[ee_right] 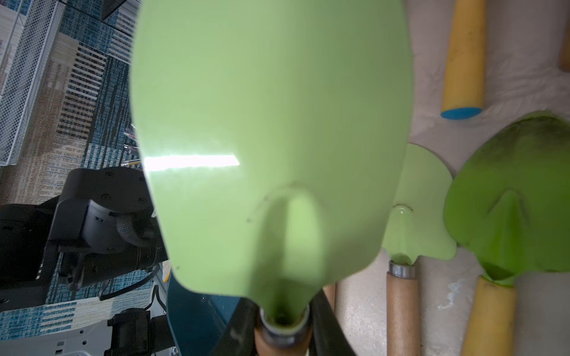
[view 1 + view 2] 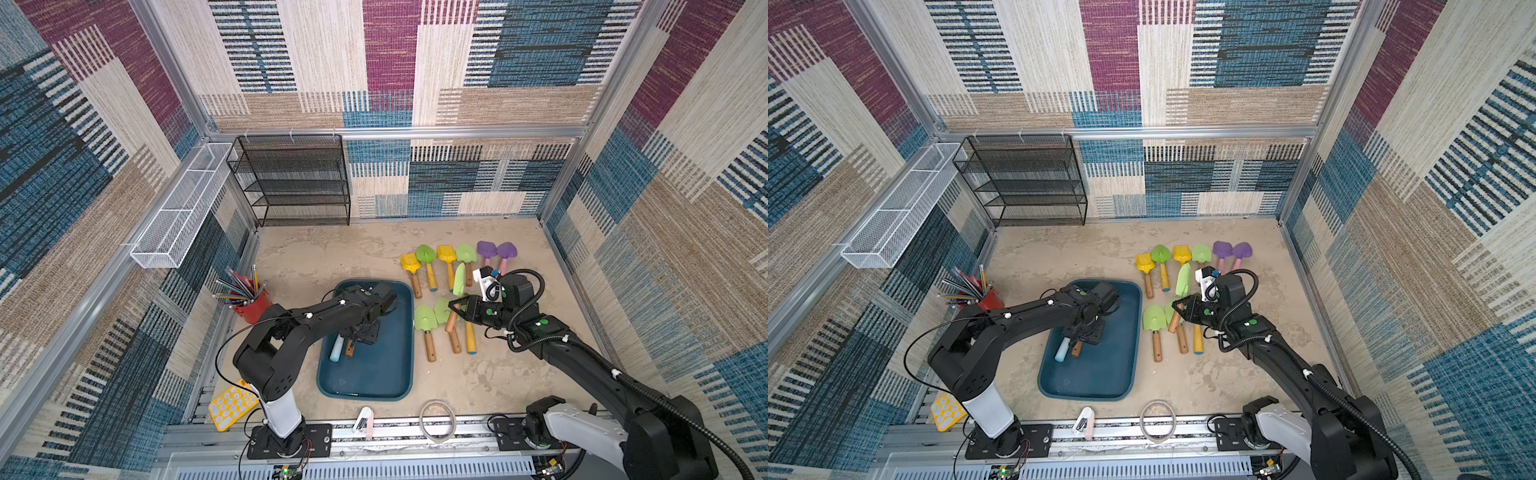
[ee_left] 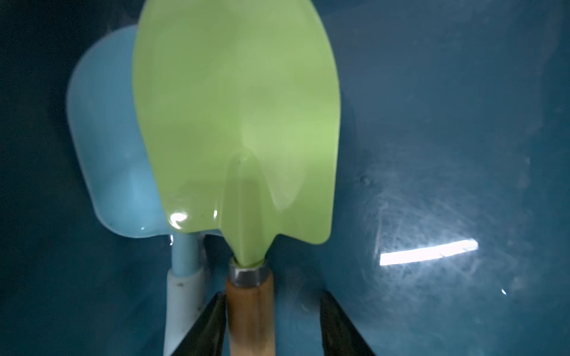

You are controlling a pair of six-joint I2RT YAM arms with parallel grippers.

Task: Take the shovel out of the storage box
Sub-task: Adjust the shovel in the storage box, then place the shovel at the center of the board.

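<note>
Firstly, room: a cell whose walls [image 2: 374, 62] carry a woven patchwork of blue, purple and beige, held in metal frame bars.
Surface: the table [image 2: 353, 257] is beige and mottled like stone, with pale stains.
Storage box: the storage box [image 2: 374, 374] lies flat on the table between the two arms.
Left gripper: the left gripper [image 3: 271, 296] is low inside the box. Its fingers stand half-wide around the wooden handle of a green shovel [image 3: 237, 123]; one finger touches it, and beside the other a gap shows.
Blue shovel: the blue shovel [image 3: 105, 154] lies in the box, partly under the green blade.
Right gripper: the right gripper [image 2: 455, 309] is clamped on the wooden handle of the lifted shovel [image 2: 459, 278], above the table and to the right of the box.
Other shovels: the row of shovels [image 2: 446, 253] lies on the table, farther back on the right.
Back left: a black rack [image 2: 299, 178], a white basket [image 2: 178, 208] on the left wall, and a red cup [image 2: 253, 307] of pencils.
</note>
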